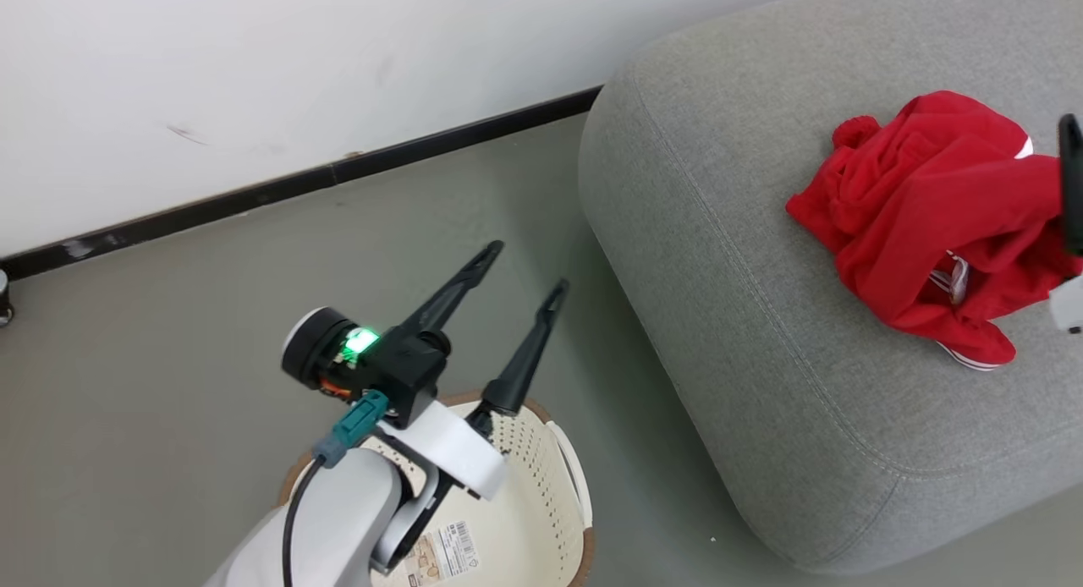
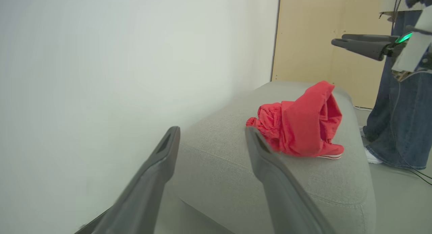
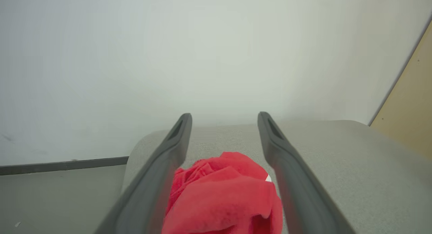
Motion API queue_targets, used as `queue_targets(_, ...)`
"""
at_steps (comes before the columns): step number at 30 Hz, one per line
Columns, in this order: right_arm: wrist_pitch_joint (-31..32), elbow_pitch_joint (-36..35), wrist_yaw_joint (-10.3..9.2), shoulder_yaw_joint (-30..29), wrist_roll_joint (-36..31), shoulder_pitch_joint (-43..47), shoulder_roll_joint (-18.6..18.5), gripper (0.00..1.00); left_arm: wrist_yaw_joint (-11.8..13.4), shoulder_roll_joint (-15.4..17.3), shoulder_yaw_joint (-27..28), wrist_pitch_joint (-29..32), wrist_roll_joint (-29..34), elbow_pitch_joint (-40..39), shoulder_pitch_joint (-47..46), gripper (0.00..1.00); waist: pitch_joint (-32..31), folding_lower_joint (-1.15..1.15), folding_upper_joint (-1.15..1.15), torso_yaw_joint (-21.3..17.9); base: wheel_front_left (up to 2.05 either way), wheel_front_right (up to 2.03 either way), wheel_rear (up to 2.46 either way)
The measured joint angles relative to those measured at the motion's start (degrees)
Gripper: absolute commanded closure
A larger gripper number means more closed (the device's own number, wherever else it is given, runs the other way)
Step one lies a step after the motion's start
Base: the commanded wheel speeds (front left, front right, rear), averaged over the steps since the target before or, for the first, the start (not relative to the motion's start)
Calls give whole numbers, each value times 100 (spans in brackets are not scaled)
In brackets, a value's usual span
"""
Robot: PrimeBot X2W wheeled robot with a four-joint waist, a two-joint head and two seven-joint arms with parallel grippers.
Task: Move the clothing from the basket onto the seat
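The clothing (image 1: 935,206) is a crumpled bright red heap with a bit of white trim, lying on the far right part of the large grey seat (image 1: 744,316). My right gripper (image 3: 225,117) hovers open above the heap (image 3: 222,197), clear of it, with nothing between its fingers. It also shows at the head view's right edge (image 1: 1071,181) and high in the left wrist view (image 2: 338,39). My left gripper (image 1: 525,268) stands open and empty above the cream basket (image 1: 558,494), pointing toward the seat (image 2: 219,159) and the clothing (image 2: 300,126). My left arm hides much of the basket's inside.
A white wall with a dark skirting board (image 1: 296,185) runs behind the grey floor. A person's legs in blue jeans (image 2: 398,106) stand beside the seat's far end. A tan panel (image 2: 303,41) rises behind the seat.
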Motion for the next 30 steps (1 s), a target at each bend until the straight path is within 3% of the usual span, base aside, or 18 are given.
queue_targets(17, -18, -353, 0, 887, -53, 62, 904, 0, 767, 247, 829, -162, -169, 522, 882, 0, -581, 0, 0, 650, 0, 0, 0)
queue_targets(30, -62, -338, 0, 801, -347, 757, 1289, 0, 1200, 242, 1312, -202, -344, 611, 1562, 0, -989, 0, 0, 1225, 0, 0, 0)
